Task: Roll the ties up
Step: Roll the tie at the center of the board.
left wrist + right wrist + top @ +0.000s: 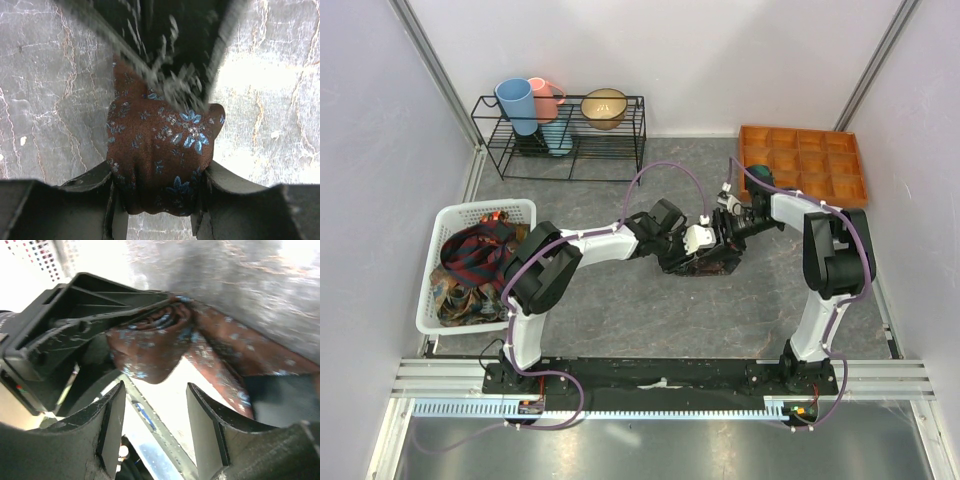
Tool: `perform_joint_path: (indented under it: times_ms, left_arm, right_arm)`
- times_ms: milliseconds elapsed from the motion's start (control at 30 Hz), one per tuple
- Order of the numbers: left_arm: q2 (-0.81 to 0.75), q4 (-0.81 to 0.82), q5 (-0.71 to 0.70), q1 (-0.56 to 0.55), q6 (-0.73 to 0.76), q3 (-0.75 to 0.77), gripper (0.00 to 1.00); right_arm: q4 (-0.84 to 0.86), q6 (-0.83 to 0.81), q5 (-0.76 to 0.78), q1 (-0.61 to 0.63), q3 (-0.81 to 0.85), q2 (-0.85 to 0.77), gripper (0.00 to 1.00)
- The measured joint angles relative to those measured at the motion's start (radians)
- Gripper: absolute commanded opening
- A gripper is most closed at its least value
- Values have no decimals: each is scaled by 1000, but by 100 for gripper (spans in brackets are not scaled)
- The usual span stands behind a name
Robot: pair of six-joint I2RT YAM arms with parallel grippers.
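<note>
So the left jaws are clamped on the maroon-brown tie (pixel 160 145). Both black fingers (pixel 85 195) press into the sides of a chunky rolled bundle, with its loose tail running forward out of the jaws. The bundle sits low on the grey marbled tabletop (pixel 620 320), but I can't tell if it's actually touching.

The right jaws are let go and standing apart. There's nothing between their fingers (pixel 112 420), and the roll sits just past their tips, so they're facing the left jaws nose to nose.

The fabric looks like soft woven stuff with little blue flowers and some pale specks, creased and bunched where it's wound up.

Around them:
- A white perforated plastic basket (pixel 480 212) sits well off to the left of the left jaws, stuffed with more ties (pixel 470 265), including a red-navy plaid one and a gold-brown one.
- A black wire rack (pixel 620 150) stands beyond both jaws, carrying a blue cup (pixel 515 100), a pink cup (pixel 548 98) and an amber bowl (pixel 605 107).
- An orange compartment tray (pixel 803 165) lies just beyond the right jaws.
- A purple cable (pixel 665 168) loops above the left jaws.
</note>
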Motion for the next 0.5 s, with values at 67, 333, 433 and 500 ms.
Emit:
perform_joint_path:
  times_ms: [67,333,433,500]
  left_arm:
    - [0,-14,-6,-3,4,7,11]
    - [1,-42,-21,-8,13,19,12]
    - [1,-46,-21,-8,18,19,13]
    - [1,-46,-21,-8,19,19,18]
  right_arm:
    - [14,14,-16,13,-2,0,57]
    - [77,45,-16,70,-4,22,48]
    - [84,48,-8,72,-4,42,36]
    - [87,51,-7,71,-5,42,11]
